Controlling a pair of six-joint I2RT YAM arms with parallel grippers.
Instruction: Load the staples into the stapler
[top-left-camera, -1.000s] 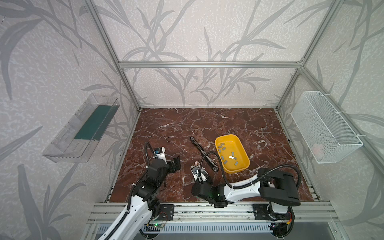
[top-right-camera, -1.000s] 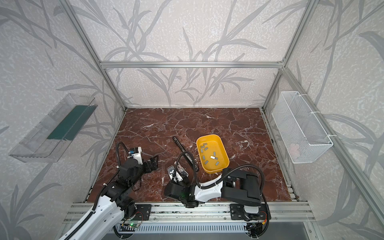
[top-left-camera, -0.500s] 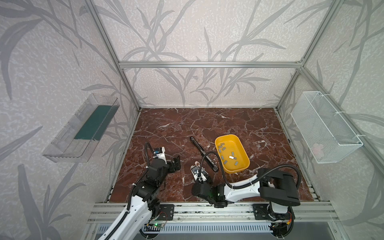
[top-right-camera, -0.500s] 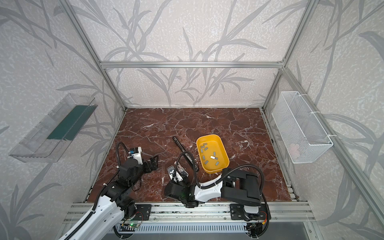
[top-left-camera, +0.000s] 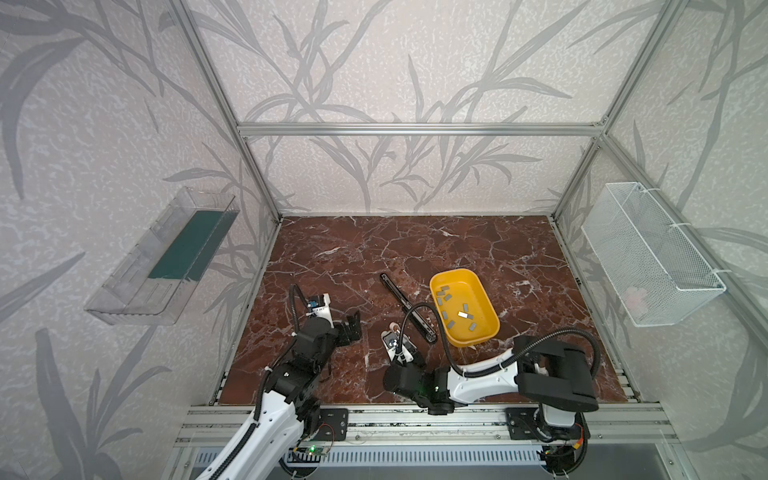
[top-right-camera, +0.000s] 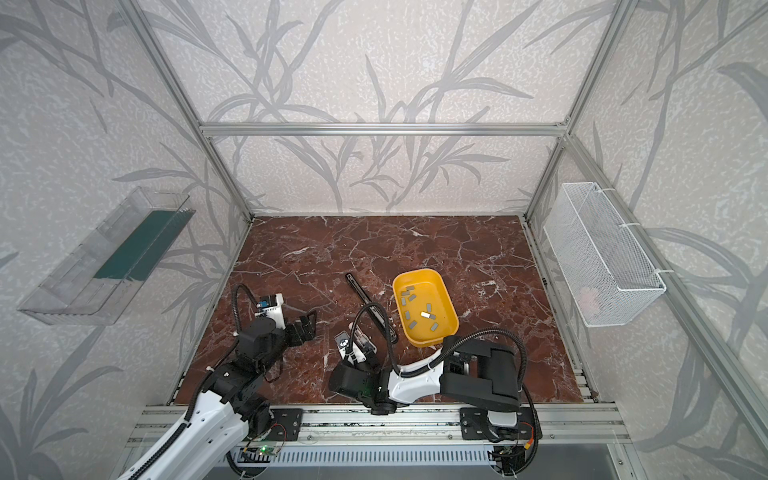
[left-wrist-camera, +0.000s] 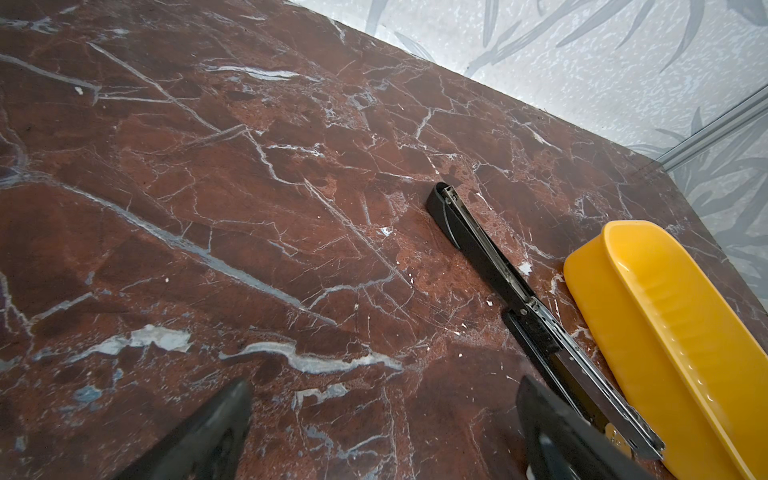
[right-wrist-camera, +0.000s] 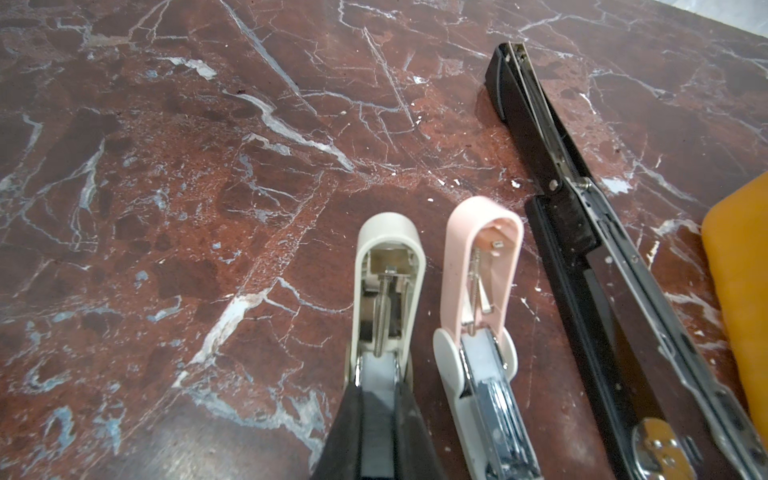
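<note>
A white mini stapler (right-wrist-camera: 388, 266) lies hinged open on the marble, and my right gripper (right-wrist-camera: 378, 415) is shut on the sides of its metal channel. Right beside it lies an open pink mini stapler (right-wrist-camera: 482, 270). A long black stapler (top-left-camera: 407, 305) (right-wrist-camera: 582, 232) lies opened flat next to them. Several small grey staples (top-left-camera: 455, 316) (top-right-camera: 419, 316) sit in the yellow tray (top-left-camera: 440, 279). My left gripper (top-left-camera: 353, 326) (left-wrist-camera: 382, 399) hovers open over bare marble, left of the black stapler (left-wrist-camera: 490, 257), with nothing between its fingers (left-wrist-camera: 208, 436). In both top views the right wrist camera covers the right gripper.
The yellow tray (left-wrist-camera: 665, 332) (right-wrist-camera: 739, 291) stands just right of the black stapler. A clear plastic shelf (top-left-camera: 166, 257) hangs on the left wall and a white wire basket (top-left-camera: 648, 257) on the right wall. Aluminium rails (top-left-camera: 415, 419) run along the front edge.
</note>
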